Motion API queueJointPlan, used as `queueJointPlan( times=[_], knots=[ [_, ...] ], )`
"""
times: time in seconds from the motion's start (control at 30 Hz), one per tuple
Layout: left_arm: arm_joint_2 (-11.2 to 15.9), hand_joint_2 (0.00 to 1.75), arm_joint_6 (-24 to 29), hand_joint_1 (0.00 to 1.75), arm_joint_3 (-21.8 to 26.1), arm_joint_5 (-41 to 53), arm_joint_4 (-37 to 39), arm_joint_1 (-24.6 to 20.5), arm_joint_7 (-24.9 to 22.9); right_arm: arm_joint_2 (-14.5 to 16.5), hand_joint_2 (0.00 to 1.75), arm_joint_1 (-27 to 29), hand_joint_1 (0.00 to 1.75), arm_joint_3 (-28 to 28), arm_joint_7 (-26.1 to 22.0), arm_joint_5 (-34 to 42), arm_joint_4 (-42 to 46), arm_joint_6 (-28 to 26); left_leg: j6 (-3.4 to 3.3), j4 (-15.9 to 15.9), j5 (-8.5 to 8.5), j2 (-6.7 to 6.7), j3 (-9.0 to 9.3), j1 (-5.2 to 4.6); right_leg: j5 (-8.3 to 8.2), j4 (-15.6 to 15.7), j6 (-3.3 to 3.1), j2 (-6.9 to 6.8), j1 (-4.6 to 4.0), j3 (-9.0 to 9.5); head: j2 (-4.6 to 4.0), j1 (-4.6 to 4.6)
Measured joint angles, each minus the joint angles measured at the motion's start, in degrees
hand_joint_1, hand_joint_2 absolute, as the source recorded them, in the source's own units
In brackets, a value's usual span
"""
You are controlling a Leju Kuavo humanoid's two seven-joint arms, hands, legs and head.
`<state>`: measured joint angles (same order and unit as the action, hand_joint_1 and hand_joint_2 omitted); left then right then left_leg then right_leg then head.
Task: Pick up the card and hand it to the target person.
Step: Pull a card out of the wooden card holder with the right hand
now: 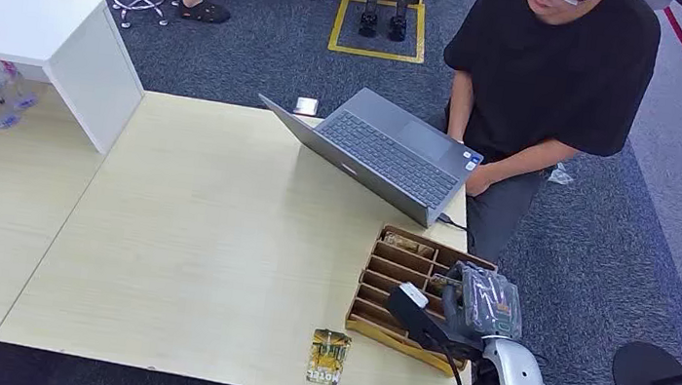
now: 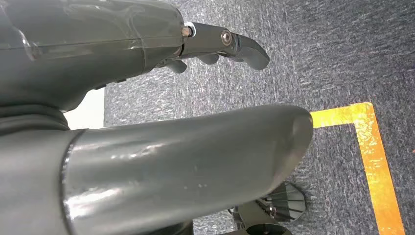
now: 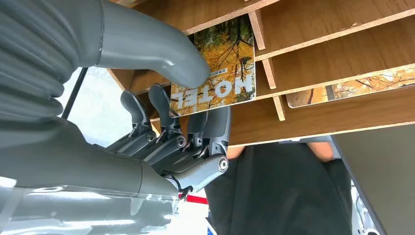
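Right wrist view shows the right hand pinching a card between its thumb and fingers; the card, printed with autumn trees and the word HOTEL, sits at the slots of a wooden rack, where another card lies in a neighbouring slot. From the head view, the right hand is over the rack, which stands at the near right corner of the pale surface. A third card lies flat on the surface just left of the rack, near the front edge. Beyond the rack stands an open laptop, and behind it a person in a black shirt, one hand by the laptop's corner. The left hand hangs over grey carpet beside a yellow tape line, fingers loosely apart and holding nothing.
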<state>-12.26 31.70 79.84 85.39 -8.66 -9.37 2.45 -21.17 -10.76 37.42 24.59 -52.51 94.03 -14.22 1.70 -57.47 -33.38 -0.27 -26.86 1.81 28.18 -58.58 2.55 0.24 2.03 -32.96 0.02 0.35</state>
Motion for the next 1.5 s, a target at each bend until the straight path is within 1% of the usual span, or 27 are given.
queueJointPlan(
  times=[0.17,0.57,0.97,1.1,1.33,1.5],
  knots=[
    [0.00,0.00,0.04,0.00,0.00,-0.03,0.00,0.00,0.03,0.06,1.75,-0.08,1.50,-0.02,-0.25,1.16,0.02,-0.26,0.00,0.00,0.00,0.00,0.00,0.00,0.00,0.00,0.00,0.00,0.00,0.00,0.00,0.00],
    [0.00,0.00,0.28,0.00,0.00,-0.19,0.00,0.00,-0.09,0.25,1.75,-0.27,1.49,-0.09,-0.80,3.62,0.27,-0.70,0.00,0.00,0.00,0.00,-0.01,0.00,0.00,0.00,0.00,0.00,0.00,0.00,0.00,-0.01],
    [0.00,0.00,0.55,0.00,0.00,-0.36,0.00,0.00,-0.59,0.60,1.75,-0.56,1.61,-0.10,-0.87,4.46,2.28,-1.11,0.00,0.00,0.00,0.00,-0.01,0.00,0.00,0.00,0.00,-0.01,0.00,-0.01,0.00,-0.01],
    [0.00,0.00,0.57,0.00,0.00,-0.37,0.00,0.00,-0.66,0.65,1.75,-0.63,1.62,-0.19,-0.87,4.51,3.14,-1.33,0.00,0.00,0.00,0.00,-0.01,0.00,0.00,0.00,0.00,-0.01,0.00,0.00,0.00,-0.01],
    [0.00,0.00,0.70,0.00,0.00,-0.54,0.00,0.00,-0.66,0.71,1.75,-0.78,1.61,-0.63,-0.71,4.44,4.70,-1.90,0.00,0.00,0.00,0.00,0.00,0.00,0.00,0.00,0.00,-0.01,0.00,-0.01,0.00,-0.01],
    [0.00,0.00,0.81,0.00,0.00,-0.91,0.00,0.00,-0.66,0.63,1.75,-0.92,1.56,-1.93,0.17,3.09,6.77,-2.83,0.00,-0.01,0.00,0.00,0.07,0.00,0.00,0.01,0.00,-0.01,0.00,-0.02,0.00,-0.01]
  ],
)
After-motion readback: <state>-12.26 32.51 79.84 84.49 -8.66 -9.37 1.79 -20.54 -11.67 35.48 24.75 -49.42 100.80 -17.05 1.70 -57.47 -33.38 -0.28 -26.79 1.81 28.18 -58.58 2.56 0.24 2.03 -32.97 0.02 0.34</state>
